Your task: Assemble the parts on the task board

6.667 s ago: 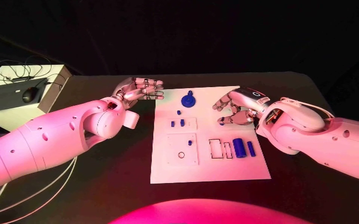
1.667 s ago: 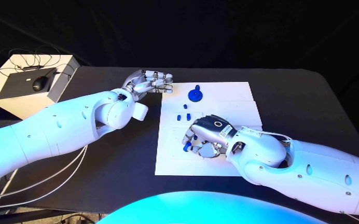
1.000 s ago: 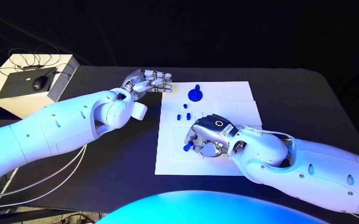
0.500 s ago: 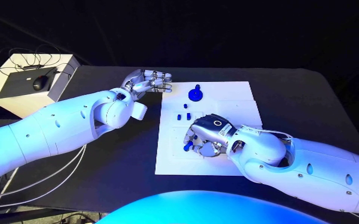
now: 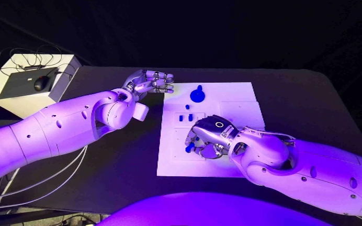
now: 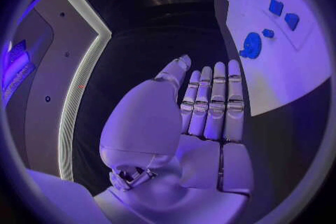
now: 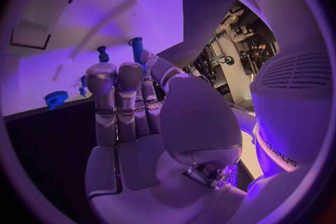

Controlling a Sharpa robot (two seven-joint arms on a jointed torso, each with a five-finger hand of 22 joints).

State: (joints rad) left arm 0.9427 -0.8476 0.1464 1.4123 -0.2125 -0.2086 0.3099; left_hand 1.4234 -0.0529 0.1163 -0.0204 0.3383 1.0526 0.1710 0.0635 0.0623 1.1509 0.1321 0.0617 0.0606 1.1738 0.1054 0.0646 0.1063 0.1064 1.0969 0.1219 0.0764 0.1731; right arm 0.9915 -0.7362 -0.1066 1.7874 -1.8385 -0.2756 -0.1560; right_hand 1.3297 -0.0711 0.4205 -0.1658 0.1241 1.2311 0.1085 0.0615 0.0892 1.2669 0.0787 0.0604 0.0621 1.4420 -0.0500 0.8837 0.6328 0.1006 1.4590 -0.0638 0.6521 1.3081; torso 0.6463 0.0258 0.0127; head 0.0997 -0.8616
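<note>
Right hand (image 5: 210,141) low over white task board (image 5: 241,94), pinching blue peg (image 7: 136,45) at its fingertips, left hand (image 5: 148,83) fingers curled, empty, off board's far-left corner, blue gear (image 5: 196,94) on board's far end

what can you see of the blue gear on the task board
The blue gear is a small round piece of what looks like blue plastic, with a toothed rim that shows in the left wrist view and a short tab at its far edge. It lies flat near the far edge of the white task board, beyond the smaller blue pieces. Nothing touches it: the left hand hovers off the board's far left corner, and the right hand works nearer the robot.
</note>
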